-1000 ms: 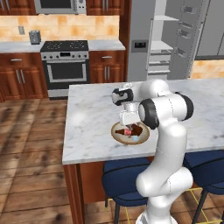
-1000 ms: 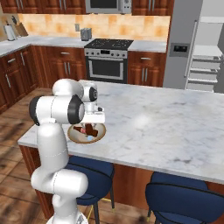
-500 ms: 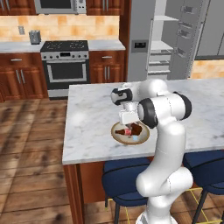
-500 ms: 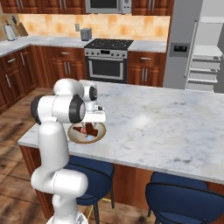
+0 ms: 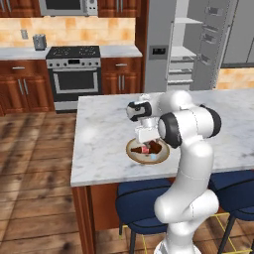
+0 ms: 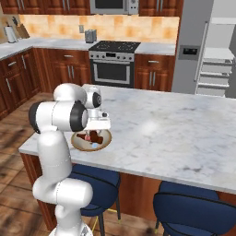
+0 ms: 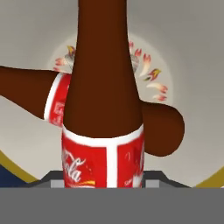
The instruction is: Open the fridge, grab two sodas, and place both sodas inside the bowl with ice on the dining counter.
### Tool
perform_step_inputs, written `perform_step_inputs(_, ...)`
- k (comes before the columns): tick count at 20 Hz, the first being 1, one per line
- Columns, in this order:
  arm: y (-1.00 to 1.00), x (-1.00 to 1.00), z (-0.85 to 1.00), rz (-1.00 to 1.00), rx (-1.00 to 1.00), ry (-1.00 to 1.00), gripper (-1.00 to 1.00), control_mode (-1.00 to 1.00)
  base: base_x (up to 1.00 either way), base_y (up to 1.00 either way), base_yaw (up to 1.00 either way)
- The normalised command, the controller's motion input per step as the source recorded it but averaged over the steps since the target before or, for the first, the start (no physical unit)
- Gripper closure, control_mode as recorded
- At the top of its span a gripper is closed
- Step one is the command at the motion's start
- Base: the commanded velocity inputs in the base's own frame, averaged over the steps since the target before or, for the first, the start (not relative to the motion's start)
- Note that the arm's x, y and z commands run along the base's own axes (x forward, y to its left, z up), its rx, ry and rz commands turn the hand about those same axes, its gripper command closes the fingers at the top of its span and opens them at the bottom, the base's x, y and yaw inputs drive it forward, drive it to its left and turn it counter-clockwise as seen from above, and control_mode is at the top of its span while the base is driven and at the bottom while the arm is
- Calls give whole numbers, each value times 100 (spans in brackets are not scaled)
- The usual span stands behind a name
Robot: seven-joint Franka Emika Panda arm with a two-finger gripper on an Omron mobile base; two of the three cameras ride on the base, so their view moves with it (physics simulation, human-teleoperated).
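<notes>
Little has moved. Your tool [image 5: 147, 143] seems to grip the second soda [image 7: 105, 109]; release it gently across the first soda [image 7: 30, 94] in the bowl [image 5: 133, 155].

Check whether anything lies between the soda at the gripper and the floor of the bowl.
Yes: the first soda lies crosswise in the bowl, directly beneath the second soda at the gripper, which lies across it.

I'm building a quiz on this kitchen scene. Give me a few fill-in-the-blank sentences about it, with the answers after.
1. The bowl rests on the ____ counter.
2. Inside the bowl lie ____ soda bottles.
3. In the hand view the two bottles ____ each other.
4. Behind the counter, the fridge has its right door ____.

Missing words: marble; two; cross; open
</notes>
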Motion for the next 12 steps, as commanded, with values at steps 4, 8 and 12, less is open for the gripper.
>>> perform_step_inputs(4, 0, -13, 4, 0, 0, -9, -100, -100, 0, 0, 0)
perform_step_inputs(8, 0, -15, 37, -3, 0, -9, -100, -100, 0, 0, 0)
perform_step_inputs(12, -4, -18, 64, -6, 0, -13, -100, -100, 0, 0, 0)
